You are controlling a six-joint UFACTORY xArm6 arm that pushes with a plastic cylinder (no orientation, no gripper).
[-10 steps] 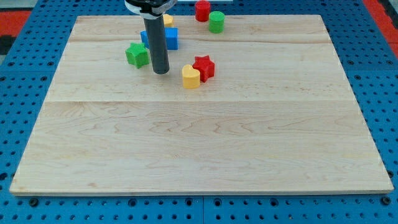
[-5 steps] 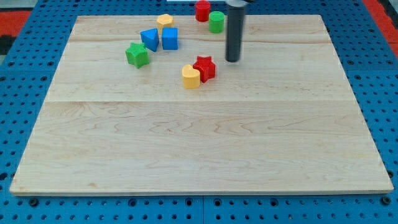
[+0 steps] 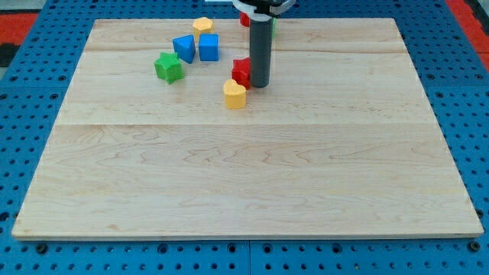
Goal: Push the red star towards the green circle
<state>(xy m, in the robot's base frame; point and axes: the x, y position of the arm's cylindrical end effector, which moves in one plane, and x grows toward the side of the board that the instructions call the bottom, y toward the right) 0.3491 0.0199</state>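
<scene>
The tip (image 3: 260,84) touches the red star (image 3: 241,72) on its right; the green circle, hidden behind the rod, lies farther away. The push is barely begun. The end effector is a bare rod, gripping nothing.

My tip (image 3: 260,84) down, rod upright

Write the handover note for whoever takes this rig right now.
My tip is down on the board, against the view's right side of the red star.
The green circle is mostly hidden behind the rod, toward the view's top.
A yellow block sits just below the star.
Done: contact made.
Left: the star is not at the circle; pushing from below it would likely serve better.
</scene>
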